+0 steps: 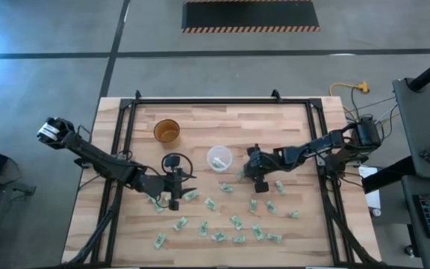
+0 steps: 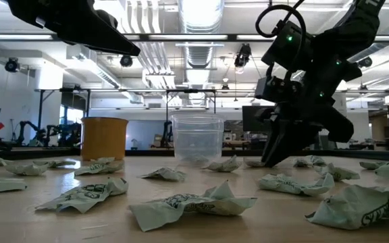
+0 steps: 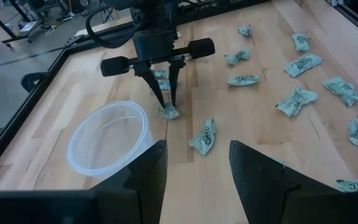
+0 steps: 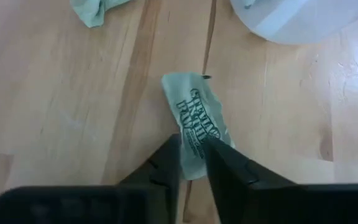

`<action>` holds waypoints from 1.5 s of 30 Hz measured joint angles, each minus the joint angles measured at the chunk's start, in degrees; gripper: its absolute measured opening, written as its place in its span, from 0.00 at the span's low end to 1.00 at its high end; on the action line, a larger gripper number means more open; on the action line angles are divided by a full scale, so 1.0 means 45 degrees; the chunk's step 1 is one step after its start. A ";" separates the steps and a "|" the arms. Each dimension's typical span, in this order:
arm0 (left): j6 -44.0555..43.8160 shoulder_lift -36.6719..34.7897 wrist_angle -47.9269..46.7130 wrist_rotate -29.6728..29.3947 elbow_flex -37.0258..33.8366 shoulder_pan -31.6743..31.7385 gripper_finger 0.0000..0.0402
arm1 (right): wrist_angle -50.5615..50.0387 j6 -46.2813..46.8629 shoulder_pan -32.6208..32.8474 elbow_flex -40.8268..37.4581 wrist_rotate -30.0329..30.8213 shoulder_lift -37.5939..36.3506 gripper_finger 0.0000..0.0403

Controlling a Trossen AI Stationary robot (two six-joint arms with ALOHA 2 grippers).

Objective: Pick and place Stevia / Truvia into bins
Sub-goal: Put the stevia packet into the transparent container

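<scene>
My right gripper (image 4: 191, 158) is down at the table (image 1: 200, 119), its two fingers pinched on the near end of a pale green sachet (image 4: 196, 121) that lies flat on the wood (dark print facing up). Just beyond that sachet stands the clear plastic cup (image 1: 219, 158), apart from it. My left gripper (image 1: 174, 200) hovers over the near left part of the table, fingers apart and holding nothing. Many more crumpled sachets (image 1: 237, 222) lie scattered across the near half of the table, between and in front of my arms. Farther back on the left stands an amber cup (image 1: 166, 131)
</scene>
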 joint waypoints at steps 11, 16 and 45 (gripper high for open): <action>0.0005 -0.0005 -0.0039 0.0044 0.0009 -0.0068 0.39 | -0.0304 -0.0348 0.0193 -0.0020 0.0123 -0.0725 0.02; 0.0005 -0.0003 -0.0049 0.0044 0.0005 -0.0068 0.39 | -0.0268 -0.0681 0.0564 -0.0020 0.0475 -0.1633 0.02; 0.0043 -0.0005 0.0073 0.0034 0.0005 -0.0063 0.39 | 0.3075 -0.1901 -0.0640 0.2176 0.1403 -0.0010 0.03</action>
